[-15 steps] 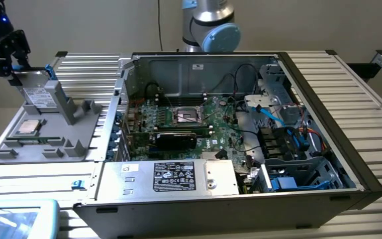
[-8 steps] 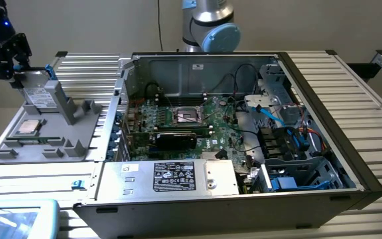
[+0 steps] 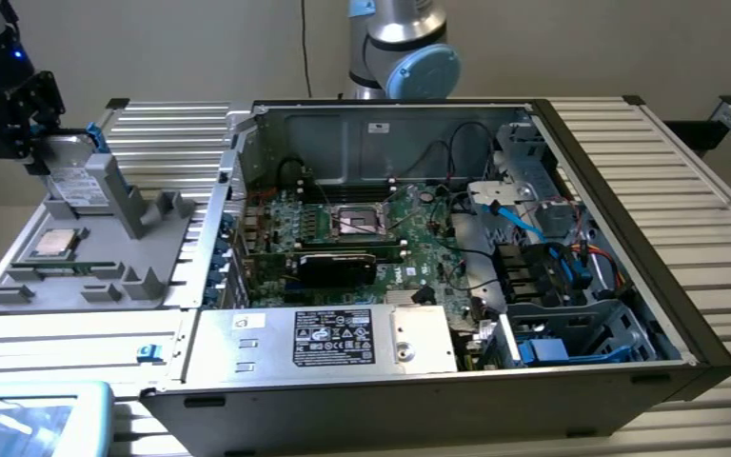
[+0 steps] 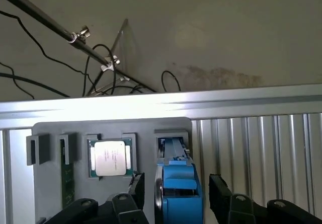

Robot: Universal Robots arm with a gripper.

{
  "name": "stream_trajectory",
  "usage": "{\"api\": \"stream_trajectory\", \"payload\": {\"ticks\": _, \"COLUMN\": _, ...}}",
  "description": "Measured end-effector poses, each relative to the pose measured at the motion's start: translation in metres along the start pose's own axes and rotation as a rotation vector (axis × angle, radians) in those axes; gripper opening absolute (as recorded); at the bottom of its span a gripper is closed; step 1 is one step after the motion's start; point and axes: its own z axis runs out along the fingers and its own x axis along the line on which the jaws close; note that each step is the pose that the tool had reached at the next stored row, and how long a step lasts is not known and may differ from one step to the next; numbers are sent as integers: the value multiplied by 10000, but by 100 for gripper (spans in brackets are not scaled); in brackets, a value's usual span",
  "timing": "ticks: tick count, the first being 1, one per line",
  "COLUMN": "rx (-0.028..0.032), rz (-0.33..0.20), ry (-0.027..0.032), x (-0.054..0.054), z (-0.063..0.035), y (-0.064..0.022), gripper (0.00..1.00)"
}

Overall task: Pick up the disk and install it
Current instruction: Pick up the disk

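hand (image 4: 175,186) spread around upright disk (image 4: 177,176), cpu chip (image 4: 109,157) just beside.

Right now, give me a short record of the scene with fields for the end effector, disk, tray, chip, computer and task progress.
end effector: open, fingers on either side of the disk, a gap showing on each side
disk: standing on edge in a slot of the grey tray, blue carrier facing the wrist camera
grey tray: on the slatted table, at the exterior view's left of the computer
CPU chip: flat in its tray pocket, beside the disk's slot
computer case: side open, motherboard exposed
progress: disk not lifted, not installed
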Motion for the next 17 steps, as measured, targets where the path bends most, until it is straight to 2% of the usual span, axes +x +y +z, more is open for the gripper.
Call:
{"api": "stream_trajectory", "payload": {"ticks": 10, "rx": 43, "rz": -63, "ry": -2, "x": -25, "z": 21, "y": 2, "gripper": 63}}
{"api": "stream_trajectory", "payload": {"ticks": 17, "rx": 44, "rz": -281, "ry": 5, "x": -31, "z": 27, "y": 2, "gripper": 63}}
